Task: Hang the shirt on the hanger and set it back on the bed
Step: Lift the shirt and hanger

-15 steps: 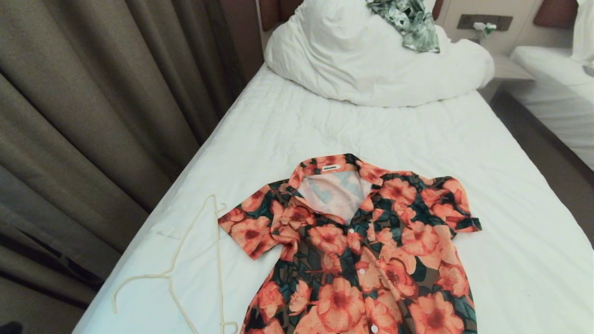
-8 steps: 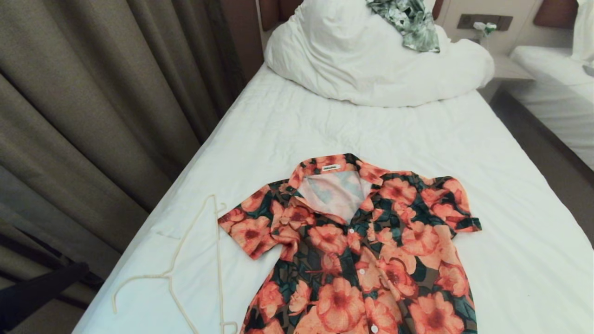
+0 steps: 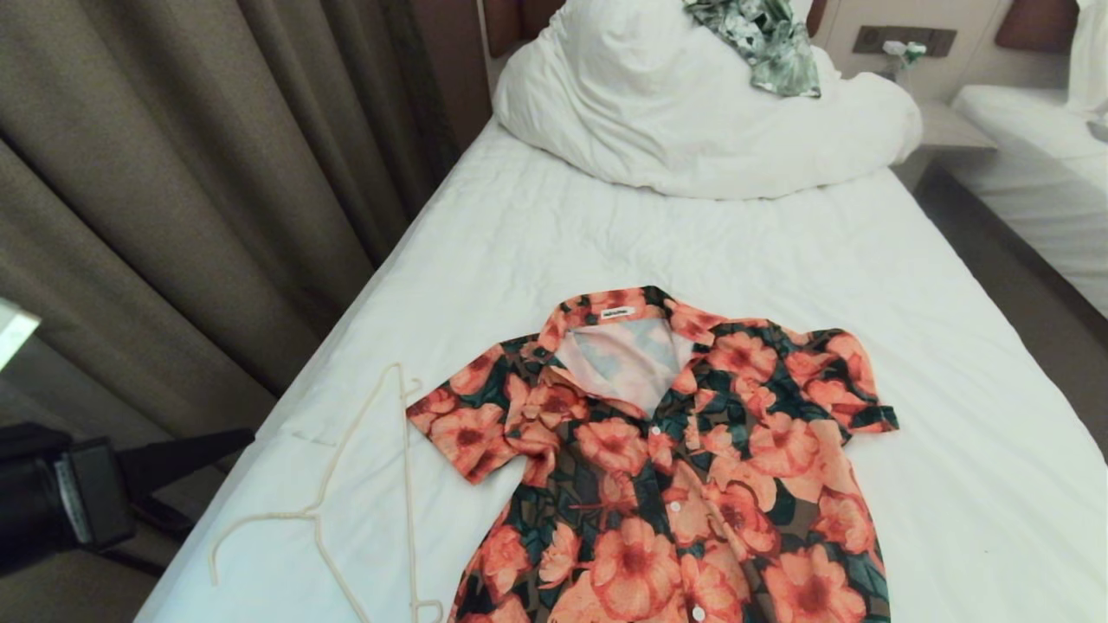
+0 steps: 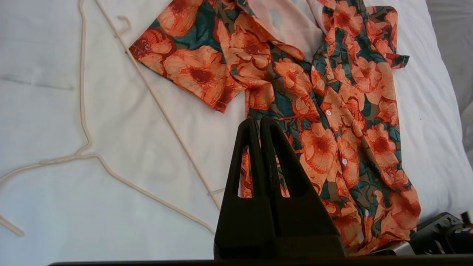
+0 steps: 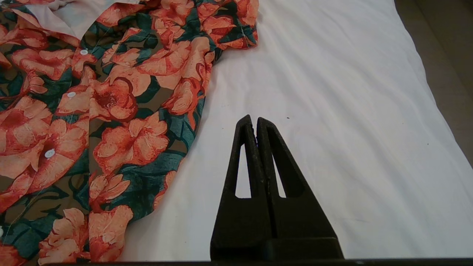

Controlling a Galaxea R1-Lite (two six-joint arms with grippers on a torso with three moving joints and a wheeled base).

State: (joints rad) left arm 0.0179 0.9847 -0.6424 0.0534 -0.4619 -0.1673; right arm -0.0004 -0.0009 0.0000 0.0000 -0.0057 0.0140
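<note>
The floral shirt (image 3: 675,467) lies flat and face up on the bed (image 3: 606,251), collar toward the pillow end. The cream hanger (image 3: 313,513) rests on the sheet just left of the shirt's sleeve, near the bed's left edge. My left gripper (image 3: 247,436) is shut and empty, reaching in from the lower left and hovering at the bed's left edge, short of the hanger. In the left wrist view its gripper (image 4: 258,122) points over the shirt (image 4: 325,111), with the hanger (image 4: 162,114) beside it. My right gripper (image 5: 253,120) is shut and empty above bare sheet, right of the shirt (image 5: 111,99).
A bulky white duvet (image 3: 692,112) is heaped at the head of the bed with a green-and-white leafy garment (image 3: 766,39) on top. Brown curtains (image 3: 173,216) hang close along the left. A second bed (image 3: 1030,164) and a nightstand (image 3: 948,125) stand at the right.
My left arm has risen into the head view from the lower left and stretched toward the bed's edge. Shirt and hanger lie as before.
</note>
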